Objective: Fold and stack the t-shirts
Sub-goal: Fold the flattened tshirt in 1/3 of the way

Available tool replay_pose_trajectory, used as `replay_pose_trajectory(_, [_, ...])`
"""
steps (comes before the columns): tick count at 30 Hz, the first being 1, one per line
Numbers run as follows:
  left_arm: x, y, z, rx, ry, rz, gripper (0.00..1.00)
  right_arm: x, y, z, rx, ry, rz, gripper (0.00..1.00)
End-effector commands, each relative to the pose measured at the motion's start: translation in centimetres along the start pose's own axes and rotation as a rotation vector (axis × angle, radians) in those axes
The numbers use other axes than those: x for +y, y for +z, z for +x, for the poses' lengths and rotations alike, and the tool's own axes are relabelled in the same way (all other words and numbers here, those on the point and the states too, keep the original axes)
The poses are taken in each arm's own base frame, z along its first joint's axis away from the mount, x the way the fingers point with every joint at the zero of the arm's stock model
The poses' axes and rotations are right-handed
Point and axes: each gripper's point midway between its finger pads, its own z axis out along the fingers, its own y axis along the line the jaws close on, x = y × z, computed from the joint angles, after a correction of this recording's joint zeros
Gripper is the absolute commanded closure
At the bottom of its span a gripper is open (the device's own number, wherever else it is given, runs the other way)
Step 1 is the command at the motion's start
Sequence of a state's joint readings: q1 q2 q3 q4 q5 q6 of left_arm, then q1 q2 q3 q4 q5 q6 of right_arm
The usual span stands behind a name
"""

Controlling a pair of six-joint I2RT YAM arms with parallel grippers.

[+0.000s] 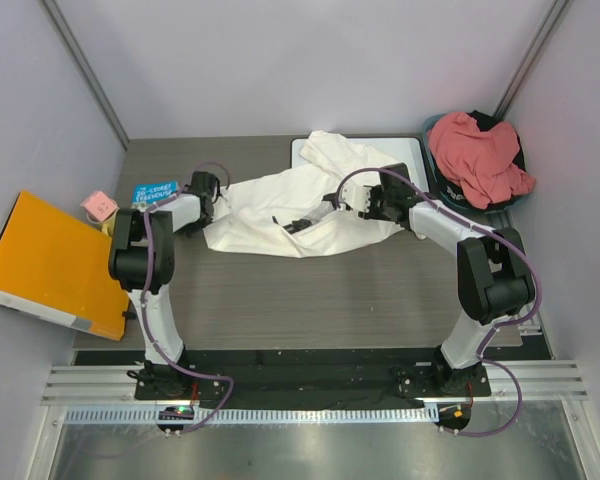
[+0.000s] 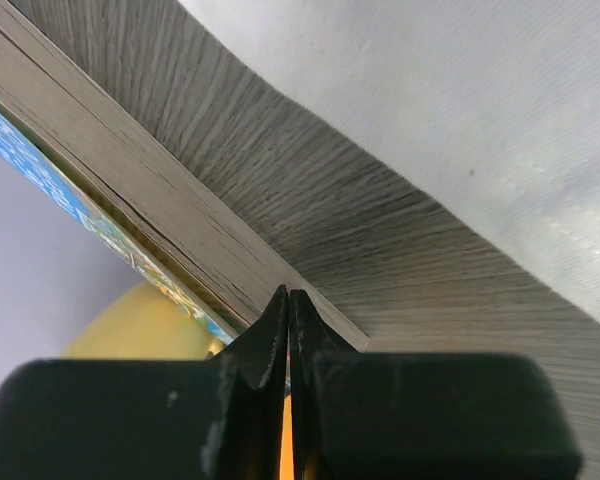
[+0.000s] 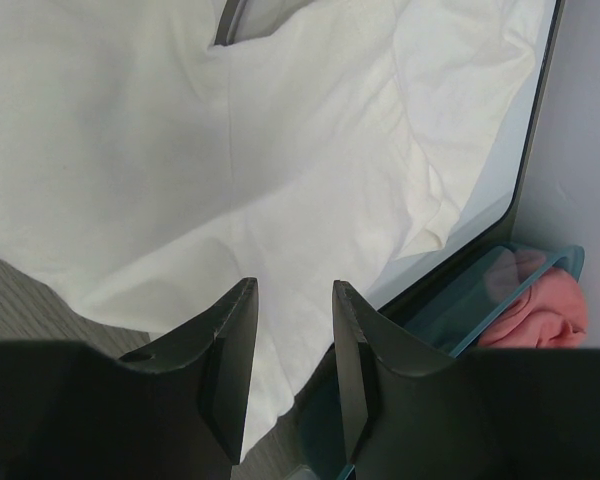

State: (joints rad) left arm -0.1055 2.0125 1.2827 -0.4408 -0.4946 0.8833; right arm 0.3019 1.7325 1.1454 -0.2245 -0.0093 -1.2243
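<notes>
Step, as I read it: the white t-shirt (image 1: 265, 220) has to be spread flat before any fold. It lies rumpled on the desk (image 1: 310, 300), its far part draped over the whiteboard (image 1: 412, 152).

Doing it well, near to far:
- Take the near hem first, one corner per pincer, and pull the corners apart so the wrinkles go.
- Grip a single layer of cloth. The bunched middle under the right pincer (image 3: 292, 300) looks doubled over.
- Drag the shirt toward the arms, off the whiteboard, so the whole body lies on one flat surface.
- Leave the salmon t-shirt (image 1: 477, 155) for later. It sits heaped in the teal bin (image 3: 495, 290), to the far right of the right pincer and well apart from it.

Poses:
- Left arm: elbow raised, forearm reaching forward. The left pincer (image 2: 288, 305) is low over bare desk with its fingers pressed together and no cloth between them. The edge of the white shirt is just to its right, not touching it. A thick book (image 2: 130, 190) with a blue cover lies just to its left.
- It needs to part its fingers and shift right to reach the sleeve or hem.
- Right arm: elbow high, forearm reaching left and forward. The right pincer hovers over the right half of the shirt with its fingers apart and nothing clamped. Cloth is directly beneath and ahead of it, and the whiteboard's edge is to its right.
- An orange folder (image 1: 50, 260) lies far left of the left pincer, out of play.
</notes>
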Motion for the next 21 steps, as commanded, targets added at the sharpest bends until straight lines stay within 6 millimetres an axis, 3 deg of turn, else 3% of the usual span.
replay_pose_trajectory(1, [0.9,-0.7,0.9,0.01,-0.008,-0.011,1.0,-2.9,-1.9,-1.1,-0.032,-0.006,0.093,0.59])
replay_pose_trajectory(6, [0.8,-2.8,-1.4,-0.122,-0.015,0.018,0.96,-2.8,-1.9,-1.0,-0.03,-0.011,0.092,0.59])
replay_pose_trajectory(11, [0.0,-5.7,-4.8,-0.292,0.029,0.051,0.54,-2.2,-2.1,0.0,0.018,-0.038,0.082,0.51])
replay_pose_trajectory(17, [0.1,-9.7,-8.3,-0.456,0.109,0.049,0.42,0.1,-2.3,2.2,0.062,-0.054,-0.001,0.37])
replay_pose_trajectory(21, [-1.8,-10.6,-8.7,-0.487,0.216,0.132,0.41,1.2,-3.3,3.5,0.054,-0.033,-0.076,0.33])
